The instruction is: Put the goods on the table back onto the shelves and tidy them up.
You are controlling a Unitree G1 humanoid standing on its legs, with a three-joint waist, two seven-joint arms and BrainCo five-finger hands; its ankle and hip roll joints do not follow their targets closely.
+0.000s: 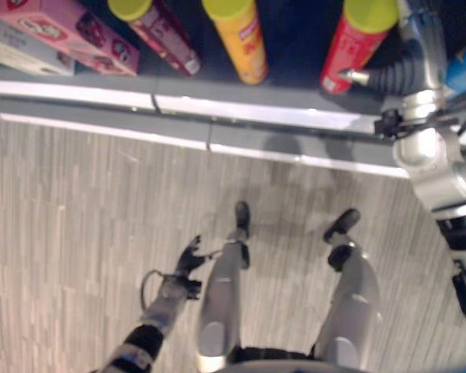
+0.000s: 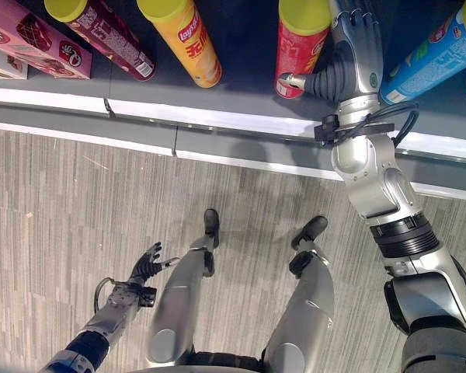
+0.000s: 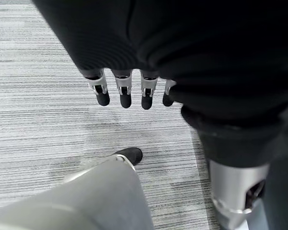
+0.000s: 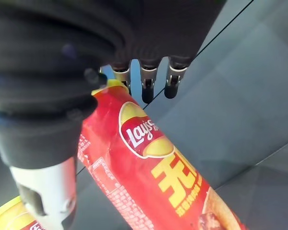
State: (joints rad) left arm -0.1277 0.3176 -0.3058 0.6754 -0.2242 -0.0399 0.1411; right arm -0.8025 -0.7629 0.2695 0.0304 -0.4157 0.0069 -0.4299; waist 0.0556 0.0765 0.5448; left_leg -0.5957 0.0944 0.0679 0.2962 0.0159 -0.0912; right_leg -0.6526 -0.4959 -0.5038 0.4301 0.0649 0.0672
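A red chip can [image 2: 301, 47] with a yellow lid stands on the dark shelf [image 2: 233, 93]. My right hand [image 2: 356, 39] is up on the shelf just right of it, fingers straight, thumb [image 2: 291, 79] against the can's lower part. In the right wrist view the red can [image 4: 144, 158] runs along under the palm, and the fingers [image 4: 149, 84] reach past it without curling round it. My left hand [image 2: 147, 266] hangs low beside my leg over the floor, open and holding nothing; its fingers [image 3: 125, 93] point at the floor.
Left of the red can stand a yellow can [image 2: 182, 39], a maroon can [image 2: 101, 35] and a pink box [image 2: 31, 39]. A blue can [image 2: 435, 54] stands right of my right hand. The shelf's white front edge [image 2: 217, 116] crosses the view above grey wood-pattern floor [image 2: 78, 202].
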